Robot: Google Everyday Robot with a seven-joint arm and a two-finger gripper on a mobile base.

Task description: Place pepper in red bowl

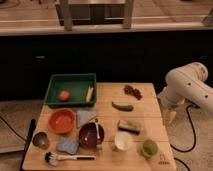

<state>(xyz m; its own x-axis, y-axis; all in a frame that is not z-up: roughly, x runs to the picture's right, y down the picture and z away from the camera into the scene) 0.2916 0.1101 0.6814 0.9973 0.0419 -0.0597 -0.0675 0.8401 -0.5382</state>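
The pepper (122, 106), slim, curved and dark green, lies on the wooden table (150, 117) right of centre. The red bowl (62, 120), orange-red and empty, stands at the table's left, below the green tray. My gripper (170, 117) hangs pointing down off the table's right edge, on the white arm (187, 87). It is to the right of the pepper, apart from it, with nothing visibly in it.
A green tray (71, 80) at the back left holds an orange-red fruit (63, 95) and a yellow item (89, 93). Also on the table: a dark maroon bowl (91, 134), grey cloth (86, 116), sponge (129, 126), white cup (122, 141), green cup (149, 147), dark grapes (132, 91), blue sponge (67, 146), brush (62, 158).
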